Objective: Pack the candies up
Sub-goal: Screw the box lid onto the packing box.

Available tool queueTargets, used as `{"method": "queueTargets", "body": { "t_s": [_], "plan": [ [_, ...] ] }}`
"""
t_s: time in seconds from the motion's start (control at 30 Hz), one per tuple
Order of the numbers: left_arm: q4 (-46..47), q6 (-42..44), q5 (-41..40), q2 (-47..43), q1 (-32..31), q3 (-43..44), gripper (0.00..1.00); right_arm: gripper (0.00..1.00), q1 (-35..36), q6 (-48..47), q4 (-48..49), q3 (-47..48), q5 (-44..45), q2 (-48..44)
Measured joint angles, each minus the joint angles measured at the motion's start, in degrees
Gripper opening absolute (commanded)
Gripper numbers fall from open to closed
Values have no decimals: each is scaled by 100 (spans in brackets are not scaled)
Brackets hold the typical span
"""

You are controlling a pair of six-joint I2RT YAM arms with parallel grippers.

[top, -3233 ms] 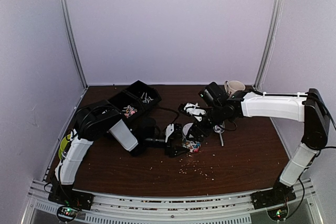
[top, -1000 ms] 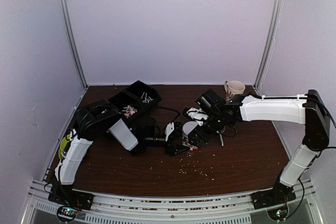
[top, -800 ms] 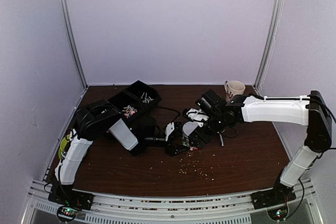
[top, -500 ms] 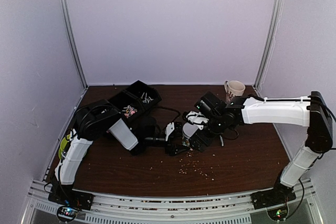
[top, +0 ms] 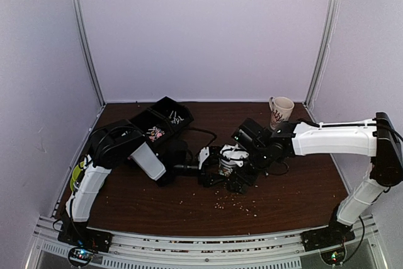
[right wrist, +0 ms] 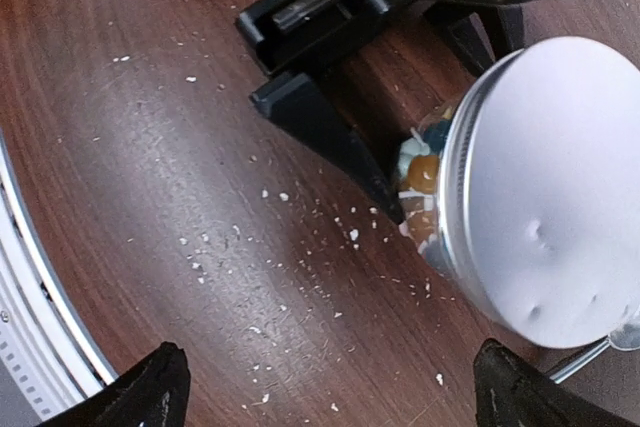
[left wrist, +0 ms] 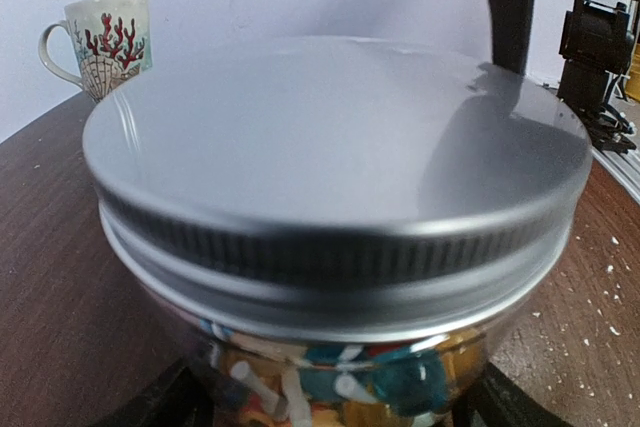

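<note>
A glass jar (left wrist: pixel 340 367) stands upright at the middle of the table (top: pixel 296 187), with its silver lid (left wrist: pixel 330 137) on. The candies (right wrist: pixel 418 179) show through the glass just under the lid's rim: blue, orange and white bits and small white sticks. The left gripper (left wrist: pixel 335 399) reaches in from the left with its fingers (right wrist: pixel 330 137) set wide, one on each side of the jar. The near one lies against the glass, so it has hold of the jar.

The right gripper (right wrist: pixel 335 387) hangs over the jar's near side, spread as wide as it goes, with nothing between its fingers. Pale crumbs (top: pixel 238 203) lie on the wood below it. A thin metal piece (right wrist: pixel 605 347) beside the lid may be a spoon. A mug (top: pixel 280 108) stands far right. A black tray (top: pixel 165 118) at far left holds more sweets.
</note>
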Motion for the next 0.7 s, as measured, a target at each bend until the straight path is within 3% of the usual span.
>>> {"method": "queueTargets", "body": {
  "t_s": [0.2,0.5,0.6,0.7],
  "plan": [
    [-7,2,0,0,0,2,80,100,-98,-175,-79,-103,-236,-566],
    [-17,2,2,0,0,9,80,100,-1043,-168,175,339,-706,-809],
    [-26,4,4,0,0,13,80,90,-1325,-11,573,623,-1058,-656],
    [-48,11,17,0,0,24,80,67,-1550,144,946,1005,-1486,-282]
  ]
}}
